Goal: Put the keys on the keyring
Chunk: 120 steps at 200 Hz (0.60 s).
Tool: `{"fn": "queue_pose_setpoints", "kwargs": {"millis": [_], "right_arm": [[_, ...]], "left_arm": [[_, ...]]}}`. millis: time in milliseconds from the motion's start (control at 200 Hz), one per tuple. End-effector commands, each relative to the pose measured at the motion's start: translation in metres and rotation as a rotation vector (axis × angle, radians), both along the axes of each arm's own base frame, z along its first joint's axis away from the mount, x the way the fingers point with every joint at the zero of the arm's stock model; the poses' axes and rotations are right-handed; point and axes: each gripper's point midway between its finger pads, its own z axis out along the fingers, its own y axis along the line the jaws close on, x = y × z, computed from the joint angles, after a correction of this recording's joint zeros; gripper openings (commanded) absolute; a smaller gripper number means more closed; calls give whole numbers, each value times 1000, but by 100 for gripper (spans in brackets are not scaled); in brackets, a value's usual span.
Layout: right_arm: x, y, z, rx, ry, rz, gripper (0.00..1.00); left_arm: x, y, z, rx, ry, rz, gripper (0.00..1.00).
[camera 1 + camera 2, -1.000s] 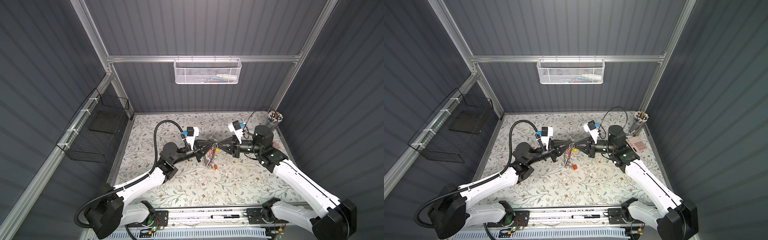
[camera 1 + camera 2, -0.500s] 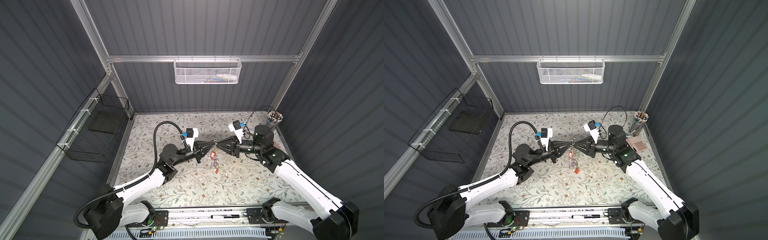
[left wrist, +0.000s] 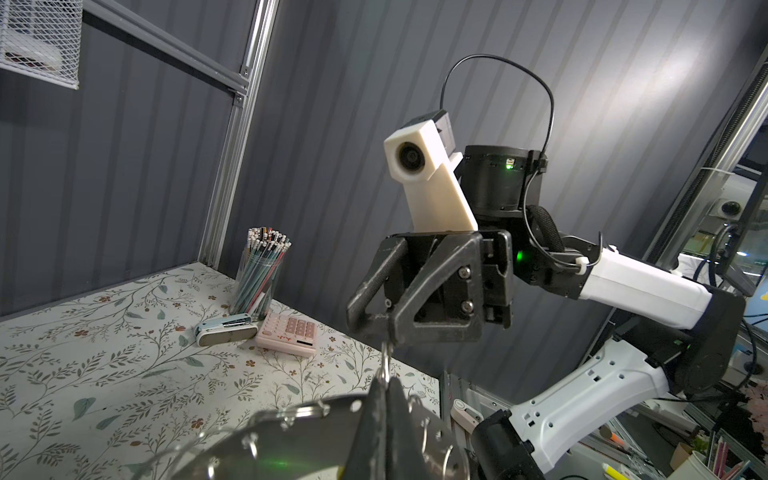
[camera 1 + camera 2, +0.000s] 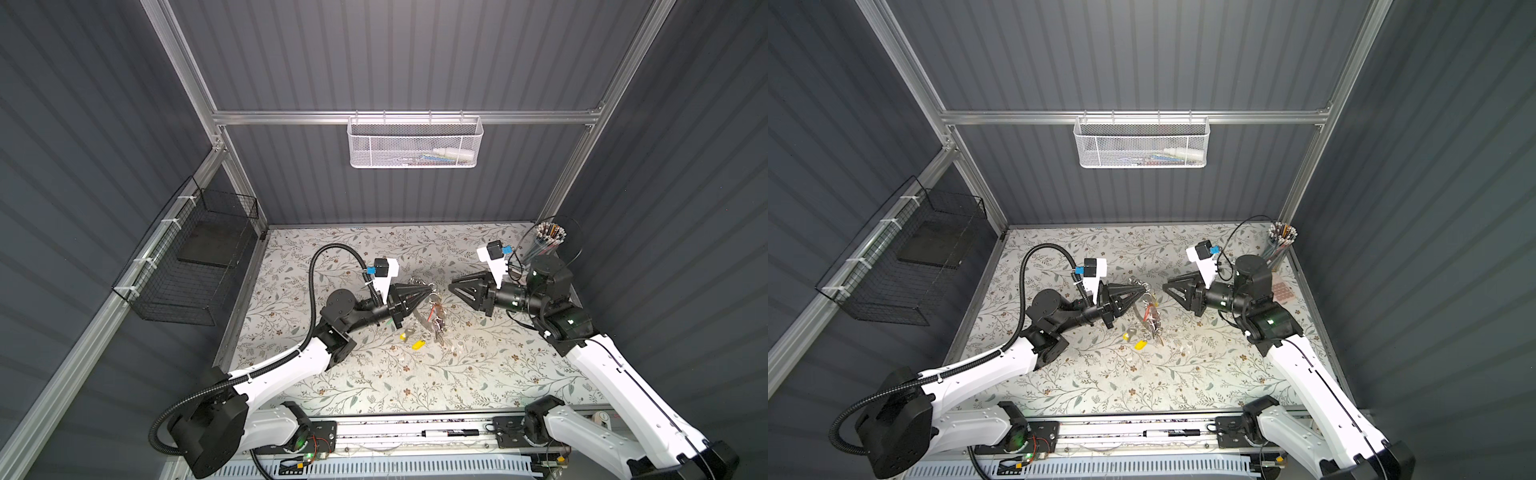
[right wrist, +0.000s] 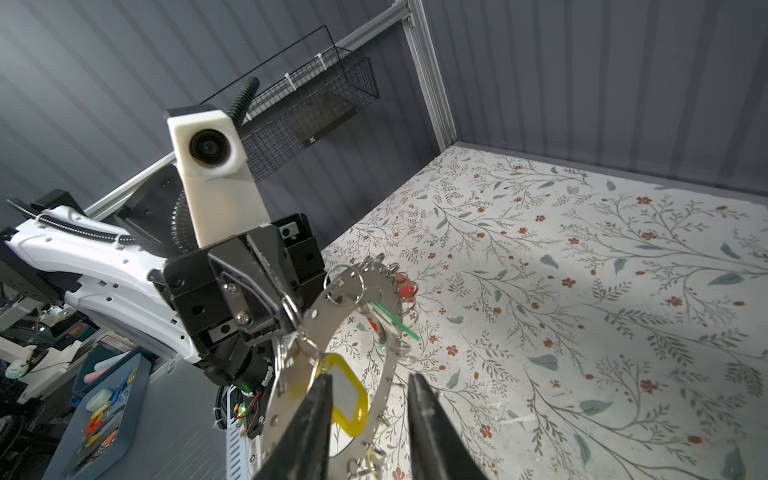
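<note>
Retreating right tool (image 4: 451, 286), jaws parted, left tool (image 4: 430, 288) seemingly pinching keyring (image 5: 316, 316)

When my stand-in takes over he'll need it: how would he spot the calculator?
Find the table's far right corner in both top views, where a cup of pencils stands. The calculator lies at its foot beside a pale stapler; it alone is pink, flat and buttoned.

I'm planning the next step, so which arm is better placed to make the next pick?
Right. The right gripper is open, empty and clear of the keyring. The left gripper is shut on the keyring, holding it aloft, so it should probably stay.
</note>
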Motion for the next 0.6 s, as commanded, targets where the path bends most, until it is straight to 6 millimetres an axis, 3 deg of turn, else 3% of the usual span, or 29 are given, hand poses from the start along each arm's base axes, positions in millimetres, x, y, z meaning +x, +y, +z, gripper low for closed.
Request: {"fn": "queue_pose_setpoints", "kwargs": {"millis": [0, 100, 300, 595], "right_arm": [[-11, 7, 23, 45, -49, 70, 34], [-15, 15, 30, 61, -68, 121, 37], [-15, 29, 25, 49, -56, 177, 36], [-13, 32, 14, 37, -35, 186, 30]], "left_arm": [[-8, 1, 18, -59, -48, -34, 0], [-9, 0, 18, -68, -43, -46, 0], [-9, -1, 20, -77, -45, -56, 0], [-11, -1, 23, -84, -44, -64, 0]]}}
